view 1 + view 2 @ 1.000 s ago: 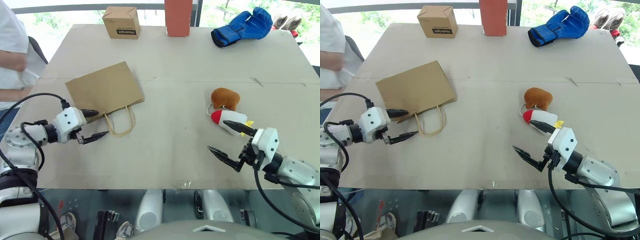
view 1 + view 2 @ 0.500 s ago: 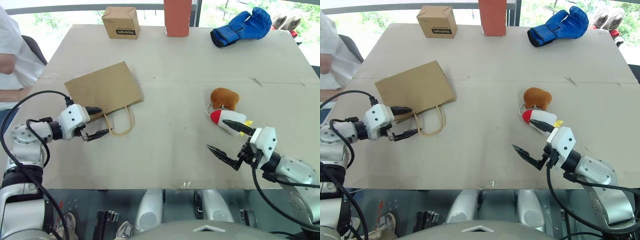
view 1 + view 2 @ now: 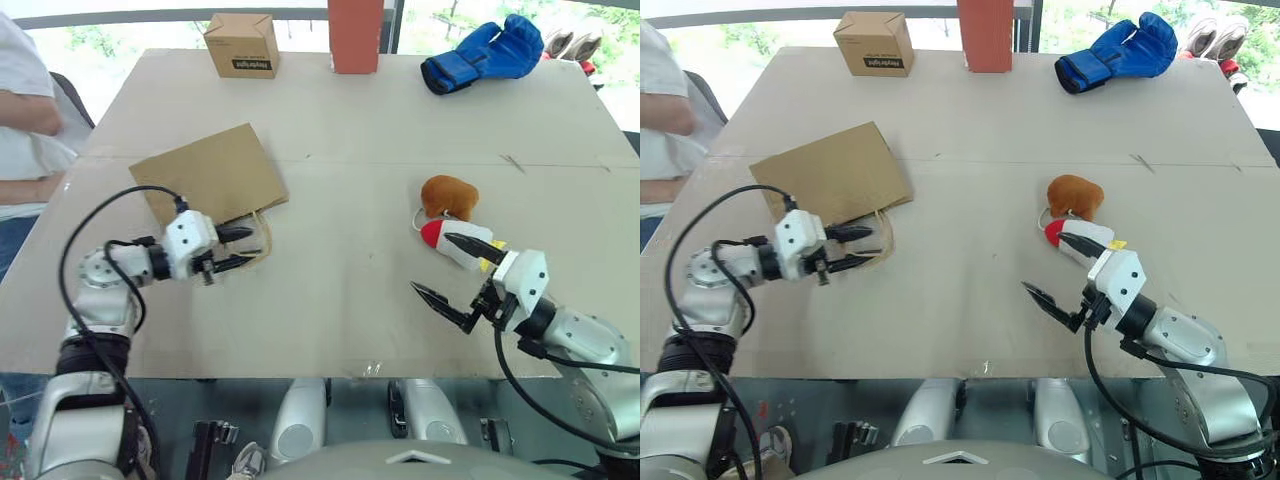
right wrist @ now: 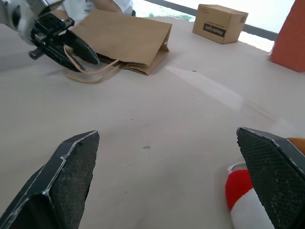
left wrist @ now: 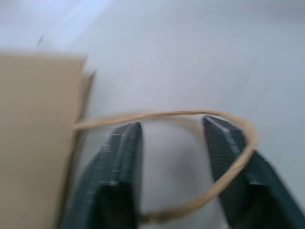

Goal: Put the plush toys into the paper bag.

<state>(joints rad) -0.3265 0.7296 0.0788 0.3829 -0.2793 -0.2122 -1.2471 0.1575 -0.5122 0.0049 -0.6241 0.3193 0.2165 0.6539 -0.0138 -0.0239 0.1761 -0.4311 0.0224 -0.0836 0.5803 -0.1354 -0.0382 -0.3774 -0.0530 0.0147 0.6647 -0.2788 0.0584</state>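
The brown paper bag [image 3: 210,177] lies flat on the table's left half, its looped handles [image 3: 262,236] pointing towards me. My left gripper [image 3: 240,249] is at those handles, open with a narrow gap. In the left wrist view one handle loop [image 5: 167,115] curves across both fingertips [image 5: 121,157], and no grip on it shows. On the right lie the two plush toys, a brown fuzzy blob [image 3: 449,196] and, touching it, a white rocket [image 3: 433,234] with a red nose. My right gripper [image 3: 430,262] is wide open just in front of the rocket, with its upper finger over the rocket's body.
A small cardboard box [image 3: 242,44] and a red-orange block [image 3: 355,35] stand at the far edge. A blue boxing glove [image 3: 485,55] lies at the far right. A person in white [image 3: 25,110] sits at the left side of the table [image 3: 340,320].
My left gripper has moved right, onto the bag's handles, and its fingers have come closer together. The right gripper has stayed wide open in place.
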